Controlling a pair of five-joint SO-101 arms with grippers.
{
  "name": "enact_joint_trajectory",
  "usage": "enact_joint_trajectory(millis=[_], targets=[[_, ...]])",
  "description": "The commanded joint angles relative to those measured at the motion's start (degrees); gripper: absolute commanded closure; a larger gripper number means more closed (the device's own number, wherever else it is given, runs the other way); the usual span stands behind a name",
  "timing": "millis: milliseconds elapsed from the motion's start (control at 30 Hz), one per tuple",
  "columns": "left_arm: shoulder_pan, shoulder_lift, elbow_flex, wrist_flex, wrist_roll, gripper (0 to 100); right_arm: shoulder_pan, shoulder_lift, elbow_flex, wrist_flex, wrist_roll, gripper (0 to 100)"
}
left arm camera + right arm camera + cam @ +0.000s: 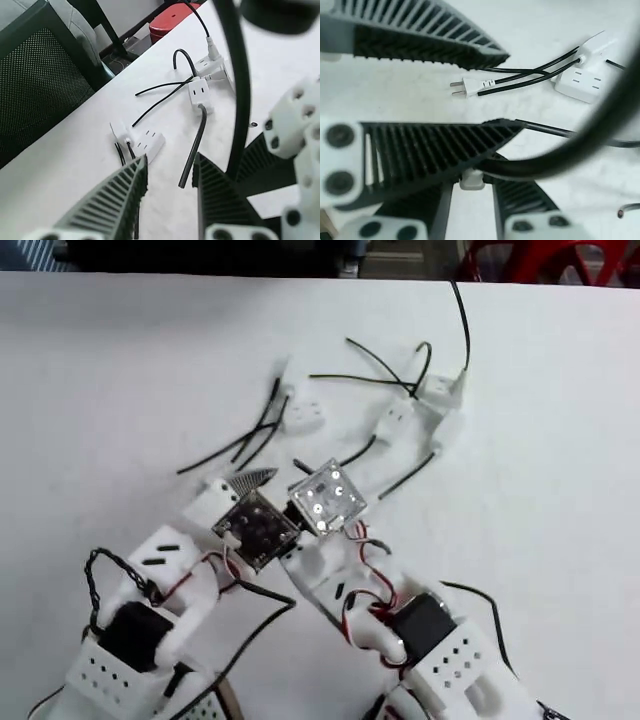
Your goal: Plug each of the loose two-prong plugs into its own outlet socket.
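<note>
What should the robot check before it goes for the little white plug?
1. Right pincer open: ok.
2. Loose plug lies free on the table, prongs bare: ok.
3. Pincer around the plug: not ok, apart from it.
4. Outlet socket shows empty slots: ok.
5. Thick black cable out of the way: not ok, it crosses close by the right pincer.
6. Left pincer open: ok.

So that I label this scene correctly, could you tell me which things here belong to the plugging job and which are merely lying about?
For the job:
white two-prong plug, loose on the table
outlet block
second outlet block
black cords

Just lying about:
black mesh chair
red object beyond the table
</note>
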Motion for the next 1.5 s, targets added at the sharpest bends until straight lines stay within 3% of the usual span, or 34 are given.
enact_joint_trajectory(millis=[0, 100, 200, 333, 567, 867, 1133, 1467], targets=[[-2.4, 0.0, -2.1, 0.8, -0.5, 83, 3.9, -1.2, -0.4, -3.0, -0.2, 98.1], [-9.8, 0.3, -4.0, 1.2, 2.1, 82, 7.9, -1.2, 1.6, -8.4, -1.3, 98.1], [-17.5, 0.5, -4.7, 1.3, 6.2, 72, 12.1, -1.2, 4.1, -14.7, -3.4, 98.1], [-21.4, 4.4, -5.1, 1.2, 4.9, 69, 16.0, -1.1, 5.8, -20.4, -3.8, 98.1], [-21.6, 29.1, -12.6, -2.9, 3.4, 69, 19.8, 1.5, 6.6, -24.4, -3.8, 98.1], [-26.4, 61.5, -31.8, -2.7, 0.5, 69, 25.5, 22.0, 3.9, -36.9, -3.9, 98.1], [-23.9, 78.2, -45.5, -3.2, -1.0, 69, 31.1, 34.1, -3.3, -37.0, -9.1, 98.1], [-17.5, 94.2, -60.2, -7.5, -1.1, 69, 33.3, 34.6, -3.7, -37.2, -9.1, 98.1]])
